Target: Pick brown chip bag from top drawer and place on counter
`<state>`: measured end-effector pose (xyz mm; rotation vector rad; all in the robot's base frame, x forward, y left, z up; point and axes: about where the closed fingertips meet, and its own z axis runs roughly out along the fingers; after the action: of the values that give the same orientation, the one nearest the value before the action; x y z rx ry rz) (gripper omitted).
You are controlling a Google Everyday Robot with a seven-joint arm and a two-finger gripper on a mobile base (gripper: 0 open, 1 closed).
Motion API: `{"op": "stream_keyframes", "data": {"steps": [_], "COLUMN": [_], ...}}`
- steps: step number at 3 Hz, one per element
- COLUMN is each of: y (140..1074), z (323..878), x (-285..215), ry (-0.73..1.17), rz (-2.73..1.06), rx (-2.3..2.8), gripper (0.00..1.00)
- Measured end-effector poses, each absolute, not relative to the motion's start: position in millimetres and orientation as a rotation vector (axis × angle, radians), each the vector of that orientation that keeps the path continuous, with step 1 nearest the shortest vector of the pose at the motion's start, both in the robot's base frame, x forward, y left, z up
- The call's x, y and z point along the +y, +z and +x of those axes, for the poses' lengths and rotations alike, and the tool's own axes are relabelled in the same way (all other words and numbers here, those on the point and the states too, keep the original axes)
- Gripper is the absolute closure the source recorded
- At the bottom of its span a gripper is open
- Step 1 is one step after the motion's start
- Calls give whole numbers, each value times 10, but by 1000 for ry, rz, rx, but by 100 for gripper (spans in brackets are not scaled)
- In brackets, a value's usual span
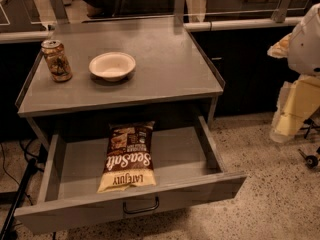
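The brown chip bag (127,157) lies flat in the open top drawer (220,184), left of its middle, with the cream band toward the drawer front and the white "Sea Salt" lettering facing up. The drawer's dark wire handle (141,206) is on its front panel. The counter (170,69) is the grey tabletop right above the drawer. My arm shows at the right edge as white and cream parts, with the gripper (284,126) hanging low, well to the right of the drawer and apart from the bag.
A printed drink can (56,60) stands at the counter's left side. A white bowl (112,65) sits beside it near the middle. A long dark counter with glass panels (250,14) runs behind. A dark pole (17,196) leans at the lower left. The floor is speckled.
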<state>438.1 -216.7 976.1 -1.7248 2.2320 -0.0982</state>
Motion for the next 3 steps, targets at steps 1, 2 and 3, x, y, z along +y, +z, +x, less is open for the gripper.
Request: {"op": "stream_keyframes", "data": {"steps": [1, 2, 3], "y": [9761, 9750, 9760], "z": [4382, 4420, 4530], "x": [-2165, -1910, -1635], "ry": [-98, -78, -49], "rz": [-1725, -1758, -1802], "rx": [2232, 2177, 2112], "gripper": [0, 0, 0]}}
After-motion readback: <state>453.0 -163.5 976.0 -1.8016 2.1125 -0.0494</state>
